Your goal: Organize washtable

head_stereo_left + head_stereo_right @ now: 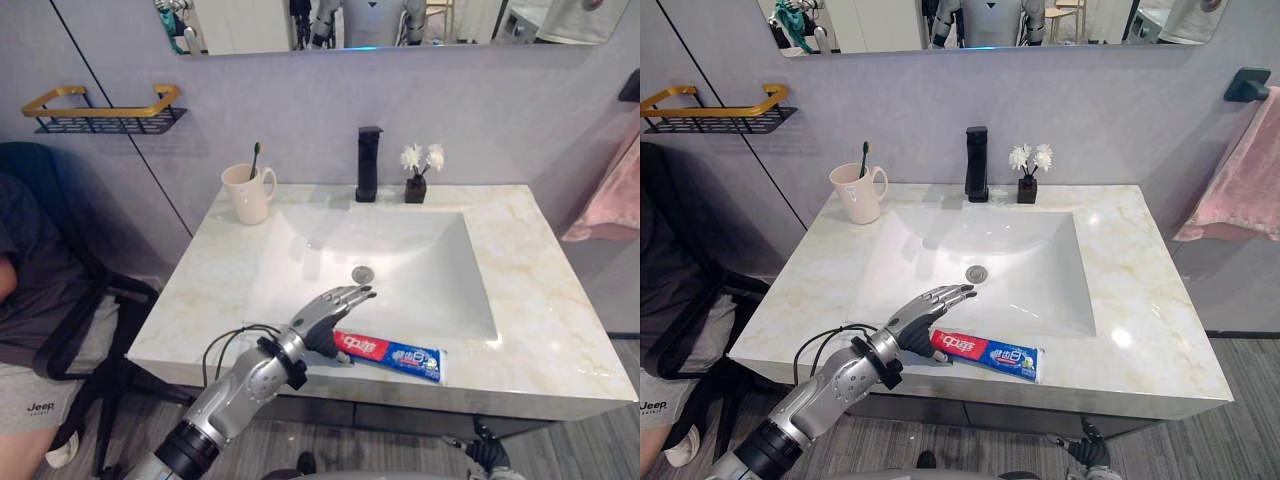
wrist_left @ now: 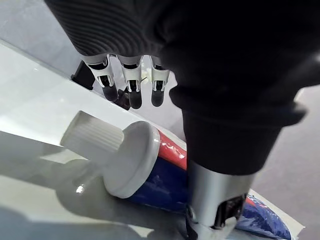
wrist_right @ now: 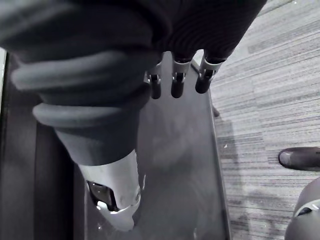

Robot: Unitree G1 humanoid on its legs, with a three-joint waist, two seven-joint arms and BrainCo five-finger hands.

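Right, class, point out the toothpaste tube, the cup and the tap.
toothpaste tube (image 1: 395, 356): left eye view, middle of its body.
cup (image 1: 250, 196): left eye view, front of its wall.
tap (image 1: 368, 160): left eye view, upright black column.

- A plain grey wall (image 1: 1120, 130) stood behind, with a mirror (image 1: 890, 25) along its top.
- A gold-railed black wire shelf (image 1: 100, 112) hung on it at the left.
- A pink towel (image 1: 1240, 180) hung at the right, below a dark hook (image 1: 1248, 83).
- The floor (image 1: 1250, 430) was grey and striped.
- A person (image 1: 25, 260) sat in a black chair (image 1: 125, 290) at the left.
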